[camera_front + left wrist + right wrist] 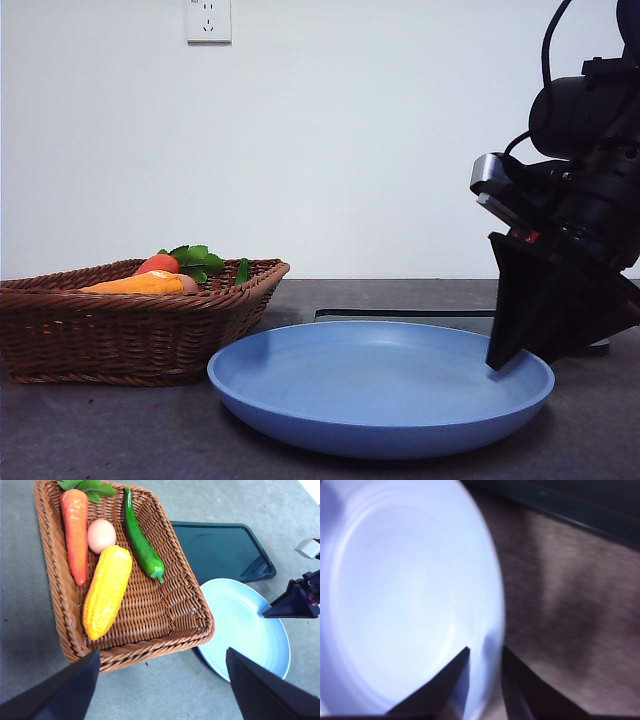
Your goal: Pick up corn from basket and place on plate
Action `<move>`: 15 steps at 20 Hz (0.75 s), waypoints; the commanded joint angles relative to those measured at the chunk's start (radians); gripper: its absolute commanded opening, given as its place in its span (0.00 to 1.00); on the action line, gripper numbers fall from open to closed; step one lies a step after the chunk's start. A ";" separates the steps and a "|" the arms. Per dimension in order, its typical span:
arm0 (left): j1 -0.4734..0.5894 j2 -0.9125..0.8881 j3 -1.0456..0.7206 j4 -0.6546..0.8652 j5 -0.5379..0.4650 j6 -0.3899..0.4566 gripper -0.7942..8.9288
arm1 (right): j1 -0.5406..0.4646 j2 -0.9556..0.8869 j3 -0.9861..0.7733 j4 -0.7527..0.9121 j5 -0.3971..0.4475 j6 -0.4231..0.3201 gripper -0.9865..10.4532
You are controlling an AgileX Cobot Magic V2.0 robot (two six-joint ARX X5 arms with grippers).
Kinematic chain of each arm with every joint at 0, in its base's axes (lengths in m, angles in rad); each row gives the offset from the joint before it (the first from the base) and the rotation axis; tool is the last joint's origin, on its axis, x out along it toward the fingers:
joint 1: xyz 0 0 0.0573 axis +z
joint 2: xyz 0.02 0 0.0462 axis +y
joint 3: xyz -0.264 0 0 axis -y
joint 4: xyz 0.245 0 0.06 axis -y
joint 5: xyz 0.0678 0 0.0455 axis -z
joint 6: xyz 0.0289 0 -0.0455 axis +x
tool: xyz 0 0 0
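Note:
The corn, an orange-yellow ribbed cob, lies in the brown wicker basket between a carrot and a green pepper; in the front view only its top shows over the basket's rim. My left gripper hangs open high above the basket's edge, holding nothing. The light-blue plate sits beside the basket. My right gripper is down at the plate's far-side rim; in the right wrist view its jaws stand close together with the plate rim between them.
A carrot with green leaves, an egg and a green pepper share the basket with the corn. A flat black tray lies behind the plate. The right arm stands tall at the plate's side.

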 commanded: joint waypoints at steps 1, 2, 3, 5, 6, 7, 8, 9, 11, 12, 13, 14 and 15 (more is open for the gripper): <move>-0.002 0.005 0.015 0.012 0.004 0.012 0.50 | 0.005 0.029 0.016 0.009 0.041 0.022 0.10; -0.002 0.005 0.015 0.011 0.004 0.012 0.50 | 0.005 0.029 0.016 0.009 0.060 0.024 0.09; -0.002 0.005 0.015 0.012 0.004 0.013 0.50 | 0.005 0.029 0.016 0.010 0.068 0.025 0.09; -0.002 0.005 0.015 0.012 0.004 0.012 0.50 | 0.005 0.029 0.016 0.009 0.068 0.025 0.09; -0.002 0.005 0.015 0.013 0.004 0.012 0.50 | 0.005 0.028 0.016 0.009 0.067 0.025 0.09; -0.002 0.005 0.015 0.016 0.004 0.013 0.50 | 0.005 0.026 0.016 0.008 0.067 0.028 0.09; -0.002 0.007 0.015 0.025 0.004 0.012 0.50 | 0.004 0.016 0.016 0.005 0.068 0.032 0.09; -0.002 0.012 0.016 0.040 0.004 0.011 0.50 | 0.000 -0.001 0.016 0.001 0.068 0.034 0.09; -0.002 0.035 0.032 0.052 -0.004 0.008 0.50 | -0.017 -0.063 0.016 -0.030 0.081 0.034 0.09; -0.002 0.054 0.046 0.053 -0.013 0.008 0.50 | -0.029 -0.099 0.016 -0.056 0.087 0.031 0.09; -0.005 0.080 0.064 0.057 -0.016 0.009 0.50 | -0.047 -0.139 0.016 -0.084 0.095 0.026 0.09; -0.013 0.107 0.081 0.064 -0.026 0.012 0.50 | -0.066 -0.190 0.016 -0.117 0.103 0.022 0.09; -0.028 0.139 0.099 0.072 -0.042 0.019 0.50 | -0.091 -0.241 0.016 -0.145 0.102 0.014 0.09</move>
